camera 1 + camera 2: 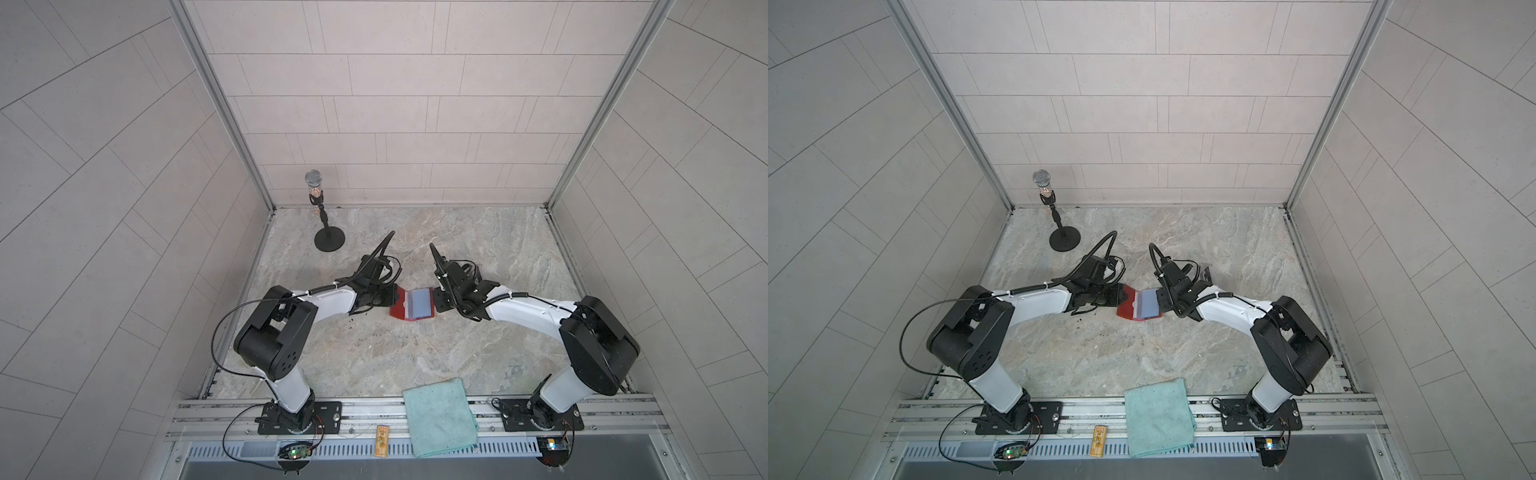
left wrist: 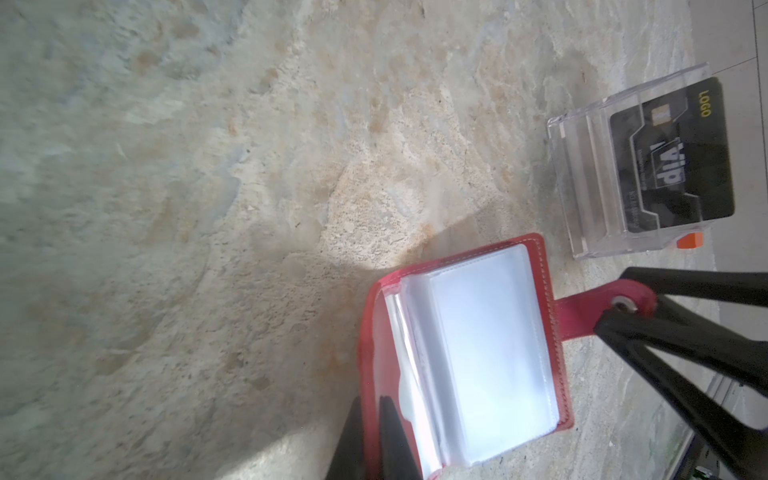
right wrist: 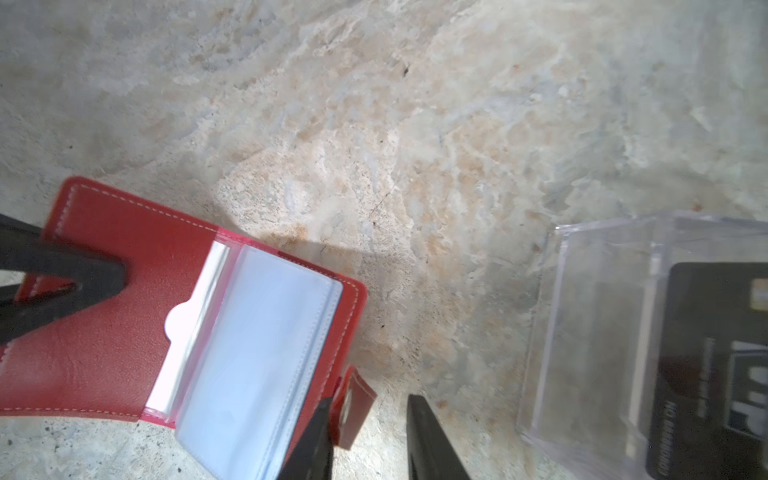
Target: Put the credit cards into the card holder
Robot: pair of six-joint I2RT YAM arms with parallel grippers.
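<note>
One card holder [image 1: 411,305], lengthwise left-right, tab [image 2: 582,318] rightward

Red card holder [image 1: 412,305] spread open — clear sleeves up — black credit card [image 2: 673,158] standing just beside.

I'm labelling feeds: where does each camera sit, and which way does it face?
Top views: overhead, looking down on the table; left arm and right arm show.
Left wrist: on left arm, facing the card holder; left claw shows.
Right wrist: on right arm, facing it too; right claw shows.
Both wrists share: clear box, black card.
</note>
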